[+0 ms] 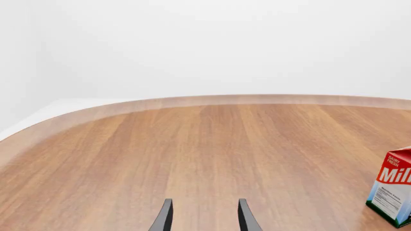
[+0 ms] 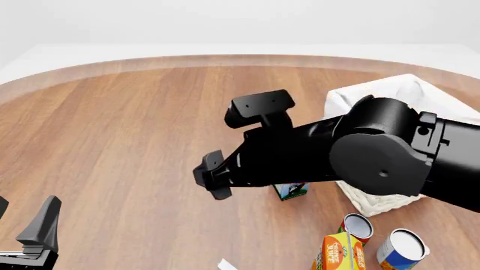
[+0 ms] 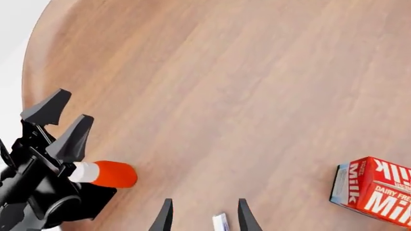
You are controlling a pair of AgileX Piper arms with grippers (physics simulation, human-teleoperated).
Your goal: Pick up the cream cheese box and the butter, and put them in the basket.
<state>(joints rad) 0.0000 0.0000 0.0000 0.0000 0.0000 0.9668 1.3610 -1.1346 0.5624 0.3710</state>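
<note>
Basket point(image 2: 420, 90) mostly hidden behind the right arm point(image 2: 360, 152), milk carton point(image 1: 393, 186) cut by the picture's edge, cream cheese box point(image 3: 220, 222) only a pale corner, orange juice carton point(image 2: 339, 256) cut off below

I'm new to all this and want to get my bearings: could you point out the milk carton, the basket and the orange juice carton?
milk carton point(image 3: 372, 197): right wrist view, on its red lettered side.
basket point(image 2: 408, 84): front view, on the white cloth over its far rim.
orange juice carton point(image 2: 339, 254): front view, on its orange front face.
</note>
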